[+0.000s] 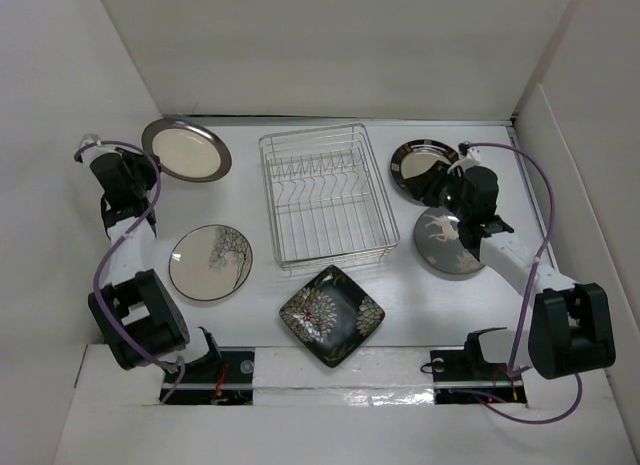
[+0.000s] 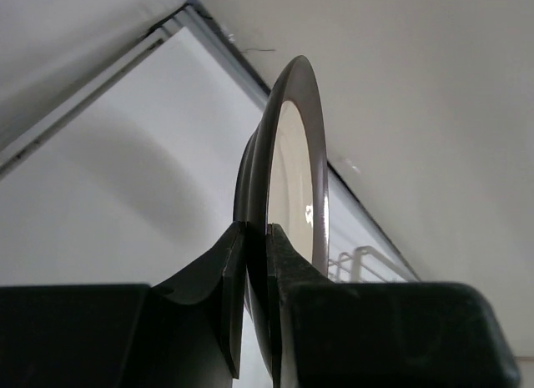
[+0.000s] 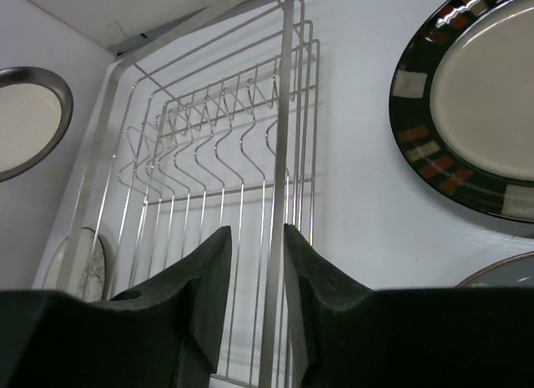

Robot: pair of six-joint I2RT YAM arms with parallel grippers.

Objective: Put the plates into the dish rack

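Note:
My left gripper (image 1: 145,175) (image 2: 257,238) is shut on the rim of a dark-rimmed round plate with a pale centre (image 1: 186,150) (image 2: 296,171) at the far left; the wrist view shows it edge-on between the fingers. The silver wire dish rack (image 1: 325,195) (image 3: 209,138) stands mid-table with nothing in it. My right gripper (image 1: 432,190) (image 3: 257,238) is open just right of the rack, whose right rim wire lines up with its gap. Flat on the table lie the cream branch plate (image 1: 210,262), the black square flower plate (image 1: 331,315) and the grey deer plate (image 1: 450,242).
A fifth round plate with a black rim, coloured patches and a pale centre (image 1: 423,165) (image 3: 467,96) lies behind the right gripper. White walls enclose the table at the left, back and right. The right arm reaches over the deer plate.

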